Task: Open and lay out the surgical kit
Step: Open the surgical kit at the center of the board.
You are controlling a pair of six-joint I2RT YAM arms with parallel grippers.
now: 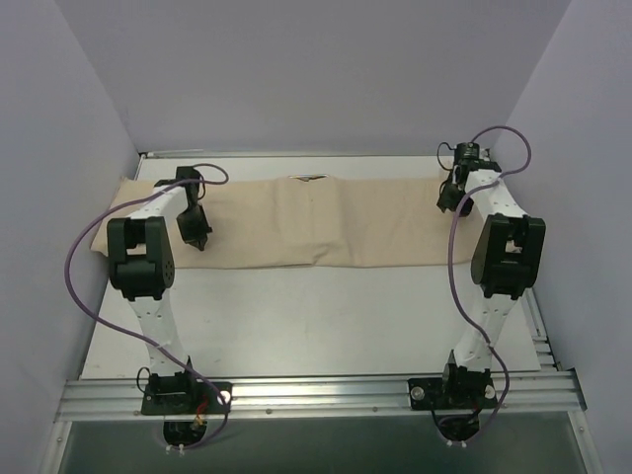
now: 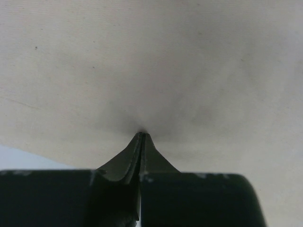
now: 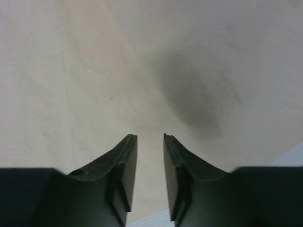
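The surgical kit's beige cloth wrap (image 1: 316,222) lies as a long, flat strip across the far half of the table. My left gripper (image 1: 197,240) is down on the strip near its left end. In the left wrist view its jaws (image 2: 142,134) are pressed together with their tips in the cloth (image 2: 151,56), which dimples around them. My right gripper (image 1: 446,205) is over the strip's right end. In the right wrist view its jaws (image 3: 150,137) stand a narrow gap apart just above the cloth (image 3: 94,71), with nothing gripped. No tray or instruments are visible.
The bare white table (image 1: 316,316) runs from the cloth to the aluminium rail (image 1: 316,390) that carries both arm bases. Pale walls close in on the left, back and right. A purple cable (image 1: 79,276) loops off each arm. A small dark mark (image 1: 308,179) sits at the cloth's far edge.
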